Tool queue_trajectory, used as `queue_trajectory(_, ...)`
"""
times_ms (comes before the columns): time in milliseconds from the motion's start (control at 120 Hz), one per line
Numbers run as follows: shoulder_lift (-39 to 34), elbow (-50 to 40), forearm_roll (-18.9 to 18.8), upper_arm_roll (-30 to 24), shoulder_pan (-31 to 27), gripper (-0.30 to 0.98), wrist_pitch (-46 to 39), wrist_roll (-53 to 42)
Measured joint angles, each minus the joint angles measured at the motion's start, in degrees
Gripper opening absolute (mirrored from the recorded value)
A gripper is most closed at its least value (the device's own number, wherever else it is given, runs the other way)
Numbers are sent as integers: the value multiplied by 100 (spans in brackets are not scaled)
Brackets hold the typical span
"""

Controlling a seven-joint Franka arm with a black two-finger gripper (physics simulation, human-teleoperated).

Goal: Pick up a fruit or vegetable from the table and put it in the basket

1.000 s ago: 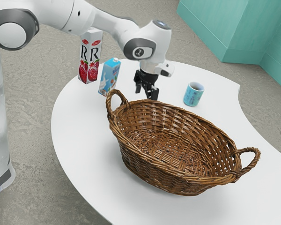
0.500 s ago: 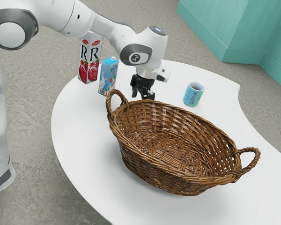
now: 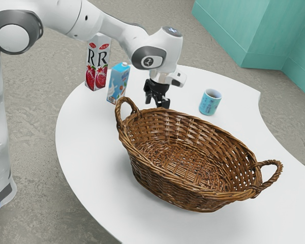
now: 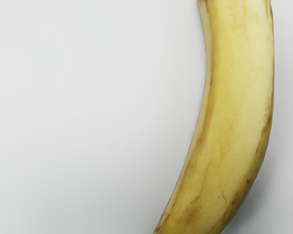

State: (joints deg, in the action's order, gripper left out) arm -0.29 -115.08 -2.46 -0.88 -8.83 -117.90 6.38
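Behind the basket's far rim in the exterior view, my gripper (image 3: 156, 101) points down over the table (image 3: 91, 152), its two fingers spread apart and open. A yellow banana (image 4: 237, 107) with brown marks lies on the white tabletop in the wrist view, close below my hand. In the exterior view the banana is hidden, and the basket's wall stands in front of that spot. The brown wicker basket (image 3: 193, 190) has a handle at each end and holds nothing.
A tall red-and-white carton (image 3: 97, 66) and a blue carton (image 3: 118, 84) stand to the exterior view's left of my gripper. A blue cup (image 3: 210, 102) is on its right. The basket's left-hand handle (image 3: 126, 109) rises close to my fingers.
My hand has shifted a little toward the exterior view's left since a second ago, with a slight move back over the last half second. The basket, cartons and cup have stayed put.
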Motion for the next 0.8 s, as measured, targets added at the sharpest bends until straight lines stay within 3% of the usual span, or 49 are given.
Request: queue_trajectory(800,202,204,3,-72,151,69,-101,-29)
